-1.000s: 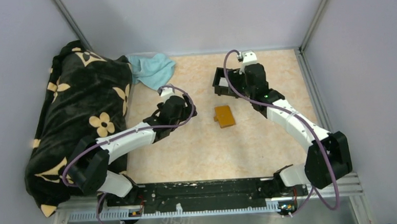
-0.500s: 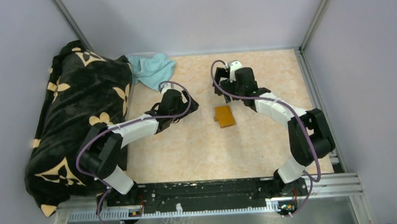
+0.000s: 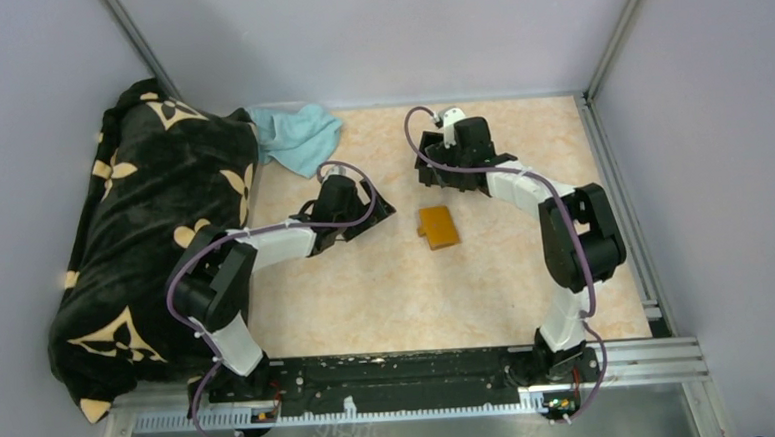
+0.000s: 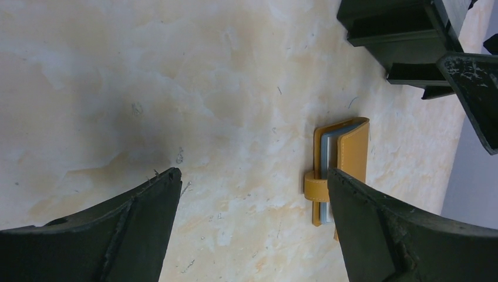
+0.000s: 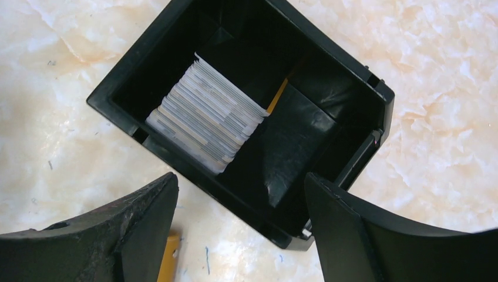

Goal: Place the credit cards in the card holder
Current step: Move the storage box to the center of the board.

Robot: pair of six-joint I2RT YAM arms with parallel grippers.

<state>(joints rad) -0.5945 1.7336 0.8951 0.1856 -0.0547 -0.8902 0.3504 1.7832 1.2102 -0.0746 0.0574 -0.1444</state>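
Two black-and-white robot arms rise from a rail at the near edge of a marbled beige tabletop point(image 3: 418, 297). The left arm bends inward and lies low, with the left fingers point(image 3: 375, 215) pointing across the tabletop towards the middle. They are spread wide apart and hold nothing, with only bare tabletop between them in the left wrist view.

Near their tips, but apart from them, the card holder point(image 3: 438, 226) lies flat near the centre of the tabletop. It is a small orange-tan wallet, folded shut with its tab wrapped over one edge. A pale grey edge shows between its covers in the left wrist view.

Beyond the card holder, the right arm arches over and reaches down. The right fingers point(image 3: 439, 171) hang above a black open-topped tray point(image 5: 343, 56). They are also wide apart and grip nothing.

Inside one compartment of the tray stands a leaning stack of credit cards point(image 5: 205, 117), pale grey-white and packed edge to edge. The compartment beside it looks dark.

At the far left corner lies a crumpled teal cloth point(image 3: 299, 133). A black blanket point(image 3: 153, 221) with cream flower patterns is heaped along the left side
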